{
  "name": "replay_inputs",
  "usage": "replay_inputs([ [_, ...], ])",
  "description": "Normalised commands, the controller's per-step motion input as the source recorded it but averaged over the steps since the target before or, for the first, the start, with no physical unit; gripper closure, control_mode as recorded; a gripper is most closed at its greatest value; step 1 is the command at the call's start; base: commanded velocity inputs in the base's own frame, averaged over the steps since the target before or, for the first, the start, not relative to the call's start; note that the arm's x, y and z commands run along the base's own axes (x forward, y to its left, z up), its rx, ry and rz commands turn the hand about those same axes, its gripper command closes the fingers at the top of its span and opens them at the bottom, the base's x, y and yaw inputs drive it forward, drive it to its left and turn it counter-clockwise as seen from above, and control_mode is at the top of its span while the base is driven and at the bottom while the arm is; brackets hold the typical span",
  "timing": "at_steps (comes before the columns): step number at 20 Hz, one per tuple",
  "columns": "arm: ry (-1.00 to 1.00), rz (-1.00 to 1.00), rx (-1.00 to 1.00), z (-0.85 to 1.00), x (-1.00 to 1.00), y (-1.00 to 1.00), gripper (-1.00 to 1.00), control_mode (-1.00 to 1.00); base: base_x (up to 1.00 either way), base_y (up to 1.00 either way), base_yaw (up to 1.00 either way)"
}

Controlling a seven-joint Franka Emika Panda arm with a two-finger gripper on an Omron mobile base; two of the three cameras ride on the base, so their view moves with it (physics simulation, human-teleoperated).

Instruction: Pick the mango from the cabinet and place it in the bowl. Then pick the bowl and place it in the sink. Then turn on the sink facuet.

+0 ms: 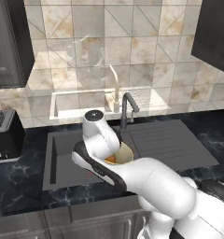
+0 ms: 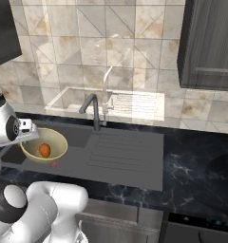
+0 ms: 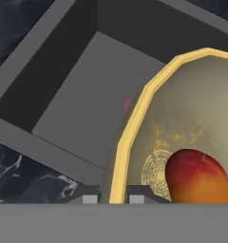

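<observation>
Fingers (image 3: 109, 198) are sitting clamped on the bowl's rim, one tip on each side of the yellow wall at the bottom centre of the hand view. Bowl (image 2: 43, 144) is hanging over the sink (image 1: 69, 156) at the left of the right base view; whether its base is touching the basin floor cannot be told. Mango (image 2: 44, 150) is lying inside it, low against the near wall.

Risks, as judged:
- A pinch on one edge only is leaving the bowl free to pivot; any tilt is likely sending the oval fruit rolling, shifting the load and loosening the hold.
- Rim looks smooth and glossy, so slipping between the tips seems possible.
- Basin walls are steep and close; a drifting bowl could be catching an edge.
- Sink facuet (image 1: 128, 108) is standing just behind the bowl, centre of the left base view; the arm could be brushing its bent spout when turning to it.

Materials: bowl pale yellow-tan, plain, faint ring pattern at its bottom. Mango orange-red, smooth skinned. Sink matte dark grey, with ribbed drainboard. Worktop (image 2: 196, 166) black, marbled.
</observation>
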Motion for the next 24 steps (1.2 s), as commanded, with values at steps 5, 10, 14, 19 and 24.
replay_inputs([
  [5,0.09,-0.07,0.00,-0.38,0.45,0.00,1.00,-1.00,0.00,0.00,0.00],
  [10,0.02,-0.04,0.00,-0.31,0.44,0.00,1.00,-1.00,0.00,0.00,0.00],
  [14,0.00,-0.01,0.00,-0.35,0.38,0.05,1.00,-1.00,0.00,0.00,0.00],
  [19,0.00,-0.01,-0.02,-0.46,0.39,0.12,1.00,-1.00,0.00,0.00,0.00],
  [24,0.00,-0.01,-0.03,-0.46,0.40,0.13,1.00,-1.00,0.00,0.00,0.00],
])
